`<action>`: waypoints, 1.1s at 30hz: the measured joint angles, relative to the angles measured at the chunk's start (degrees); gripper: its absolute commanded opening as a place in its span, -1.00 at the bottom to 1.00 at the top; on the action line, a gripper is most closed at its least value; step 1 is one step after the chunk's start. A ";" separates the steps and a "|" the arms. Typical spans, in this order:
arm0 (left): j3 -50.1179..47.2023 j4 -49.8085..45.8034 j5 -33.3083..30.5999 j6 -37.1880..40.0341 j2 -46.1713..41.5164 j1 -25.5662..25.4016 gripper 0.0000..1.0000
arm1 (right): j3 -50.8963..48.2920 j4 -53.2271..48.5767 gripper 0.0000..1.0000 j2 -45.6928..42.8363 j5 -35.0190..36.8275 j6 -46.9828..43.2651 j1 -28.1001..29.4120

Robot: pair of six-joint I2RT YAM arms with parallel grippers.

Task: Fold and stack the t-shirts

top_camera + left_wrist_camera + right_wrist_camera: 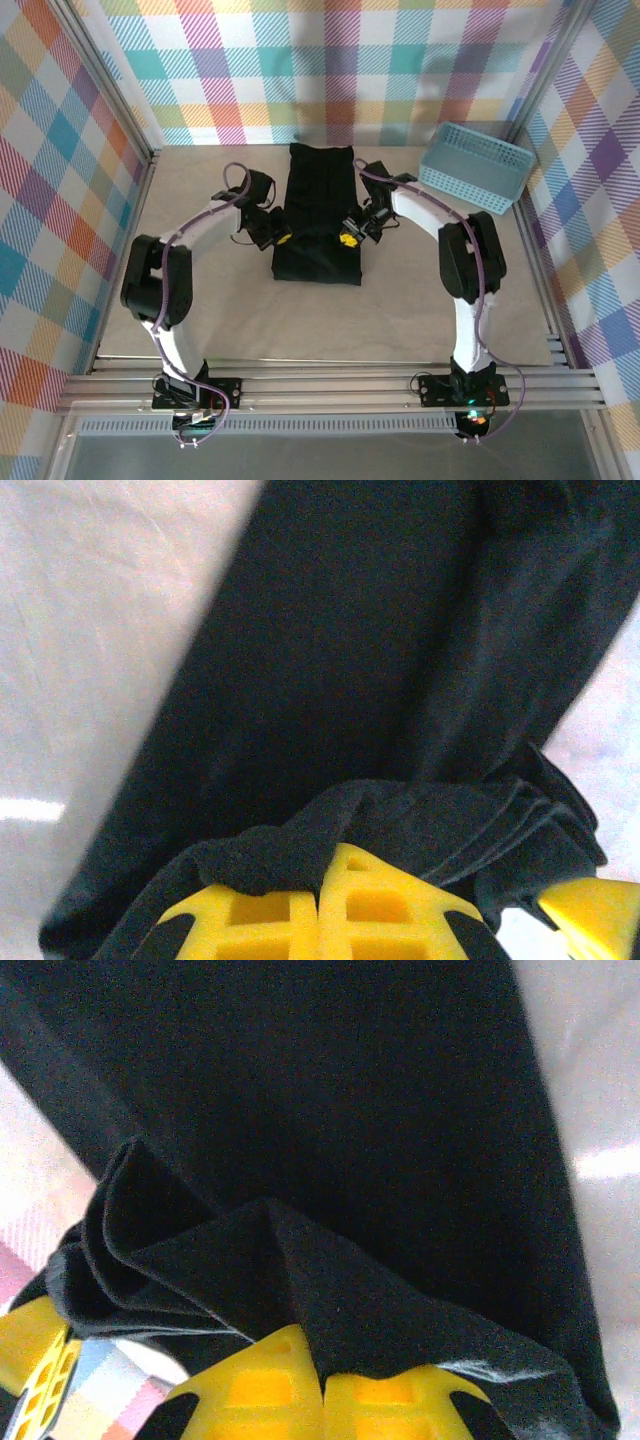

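Two claws, one garment, taken from both sides. My left claw (281, 238) is pinched closed on the left edge of the black t-shirt (320, 205), about where the nearer half of the cloth begins. From its wrist camera the yellow fingertips (270, 920) meet, with a bunched fold of black fabric caught over them.

The t-shirt lies in the middle of the bench (200, 320), narrowed into a long strip running away from me toward the far wall, with no sleeves sticking out (several layers show at the pinched edges, so I judge the lengthwise folds are done).

My right claw (349, 238) mirrors the left one on the opposite edge, closed on a pleat of the same fabric. At the far right sits the light blue mesh basket (473, 166), well apart from the shirt.

By my reckoning the task is partway. The side folds are made, and I judge this grip is for the crosswise fold, though I cannot tell which end goes over which. Stacking is not yet begun. I make out one dark bundle, and whether it holds more than one shirt I cannot tell.
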 measured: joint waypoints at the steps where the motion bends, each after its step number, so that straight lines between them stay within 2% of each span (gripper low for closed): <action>1: 0.52 -0.07 0.00 0.22 1.31 0.44 -1.00 | 1.20 -0.20 -1.00 1.44 0.26 -0.37 -0.37; 7: 3.85 -0.24 0.00 1.99 6.73 1.25 -1.00 | 5.68 -2.25 -1.00 6.67 1.55 -0.96 -1.53; 18: 8.07 -0.22 0.15 4.44 8.87 1.44 -1.00 | 9.07 -4.04 -1.00 7.10 3.87 -0.98 -1.92; 19: 8.13 -0.22 0.17 4.50 8.92 1.55 -0.95 | 9.62 -4.07 -1.00 7.21 3.87 -1.01 -1.97; 20: 8.24 -0.26 0.15 4.59 9.03 1.64 -0.85 | 10.21 -4.13 -0.89 7.45 3.87 -1.16 -2.05; 21: 8.35 -0.28 0.13 4.85 9.20 1.73 -0.65 | 10.78 -4.31 -0.71 7.76 3.85 -1.18 -2.14; 23: 8.90 -0.44 -0.04 5.84 9.75 1.86 0.00 | 11.78 -4.48 -0.34 8.70 3.89 -1.55 -2.36; 24: 8.90 -0.44 -0.39 5.86 9.81 1.90 0.30 | 11.87 -4.59 -0.23 8.94 4.02 -1.92 -2.49; 26: 8.57 -0.39 -1.36 6.05 9.40 1.99 0.51 | 11.34 -5.16 -0.07 8.87 5.66 -2.23 -2.71; 30: 2.36 -0.02 -3.48 5.88 2.86 2.08 0.46 | 4.04 -3.85 0.00 4.00 9.11 -2.60 -2.99; 33: -8.11 1.73 -3.30 3.04 -8.13 2.12 0.39 | -4.94 -2.21 0.03 -3.76 10.19 -1.99 -2.78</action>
